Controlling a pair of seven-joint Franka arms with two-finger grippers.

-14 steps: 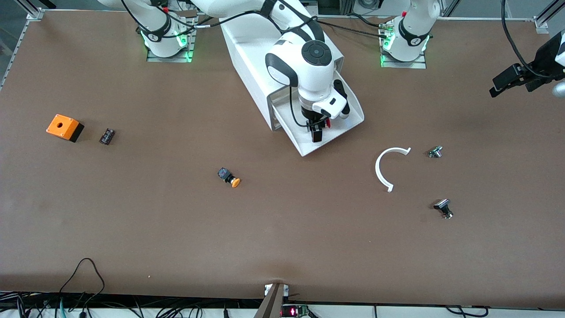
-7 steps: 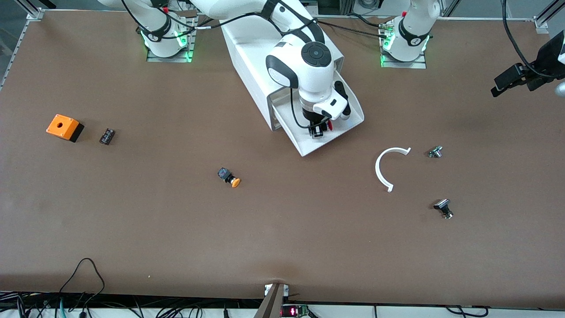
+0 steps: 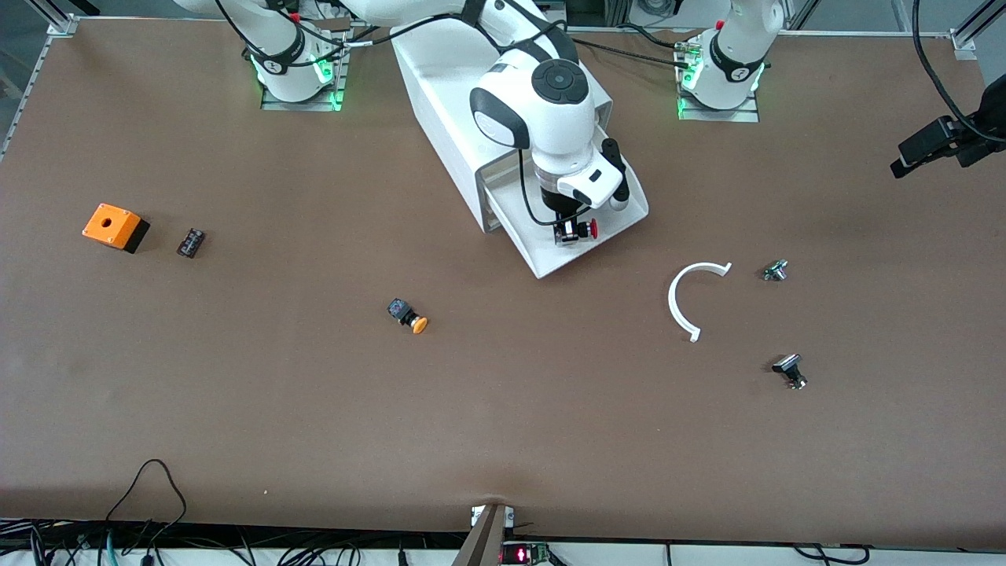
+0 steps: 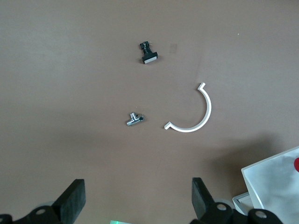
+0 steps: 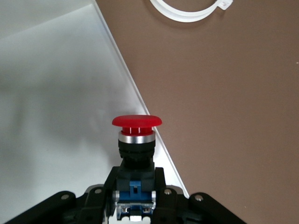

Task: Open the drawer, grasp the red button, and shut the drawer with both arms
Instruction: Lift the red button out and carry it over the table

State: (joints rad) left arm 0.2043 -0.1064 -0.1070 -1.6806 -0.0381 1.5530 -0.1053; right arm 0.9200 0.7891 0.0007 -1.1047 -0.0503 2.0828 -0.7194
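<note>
Right pincer (image 3: 567,233): it is up in the air over the drawer, and it is squeezed tight on the button.
Button (image 5: 136,140): it sits between the right pincer's fingers (image 5: 161,186). Its red cap sticks out past the fingertips. Its black body and blue tail are in the grip. In the front view the red cap (image 3: 592,229) points toward the left arm's end of the worktop.
Drawer (image 3: 550,255): it is pulled out from the bottom of the cabinet, right under the right pincer. It is a wide, flat white tray.
Cabinet (image 3: 440,86): a big white box. The right arm reaches over it.
Left pincer (image 4: 135,205): it is up high over the left arm's end of the worktop, well apart from the drawer. Its fingers are spread wide with nothing between them. This arm waits.
White ring piece (image 3: 690,295): a curved white strip on the worktop, near the drawer's corner, down below the left pincer.
Small metal part (image 4: 134,120): it lies beside the ring piece, under the left pincer.
Small black part (image 4: 148,52): it lies on the worktop, near the metal part.
Worktop (image 3: 314,409): brown and flat.
</note>
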